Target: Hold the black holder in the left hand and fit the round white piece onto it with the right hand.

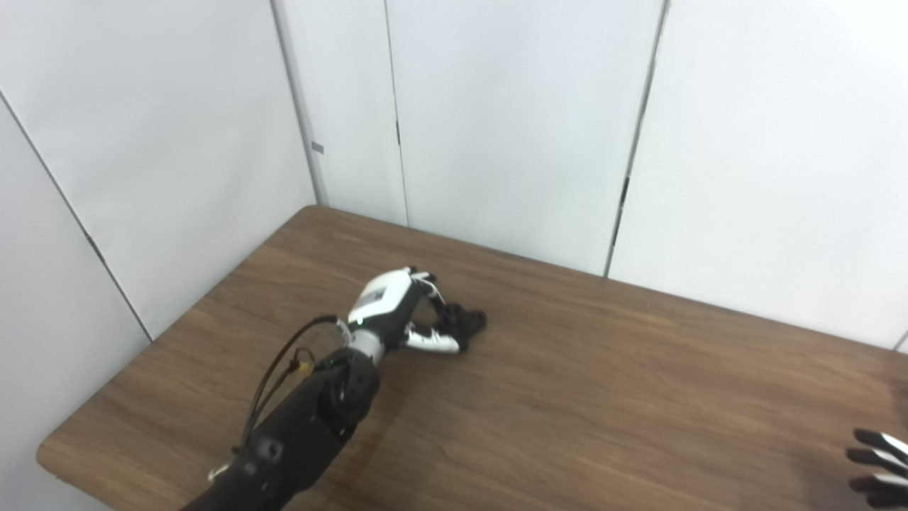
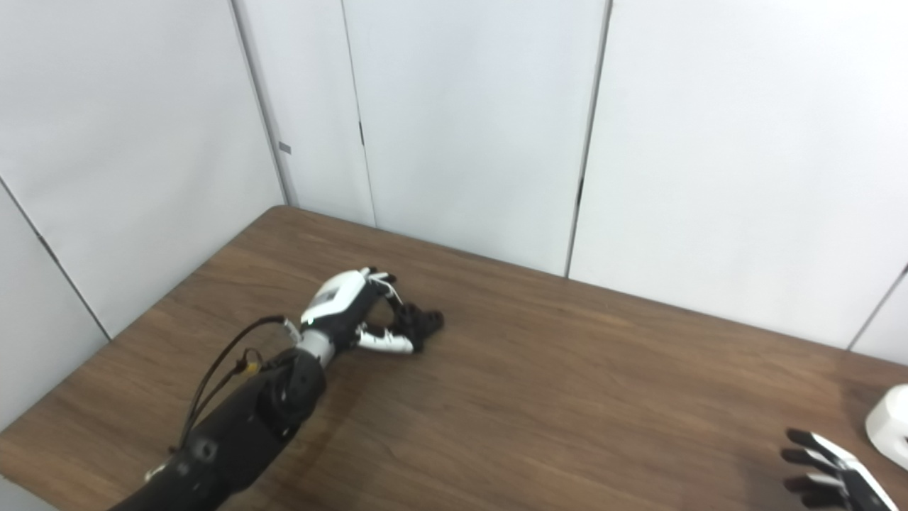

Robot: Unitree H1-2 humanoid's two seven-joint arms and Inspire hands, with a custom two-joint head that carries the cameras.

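Observation:
My left hand [image 1: 408, 312] reaches over the far left part of the brown table [image 1: 603, 397]. Its fingers and thumb are curled around the small black holder [image 1: 464, 321], which rests on the table; the same holder shows in the right eye view [image 2: 423, 321]. The round white piece [image 2: 890, 426] sits at the right edge of the table, cut off by the picture's edge. My right hand [image 2: 826, 472] is low at the bottom right, fingers spread and holding nothing, just left of the white piece.
White wall panels [image 1: 511, 128] stand close behind the table's far edge and along its left side. The table's left corner [image 1: 50, 454] is near my left forearm.

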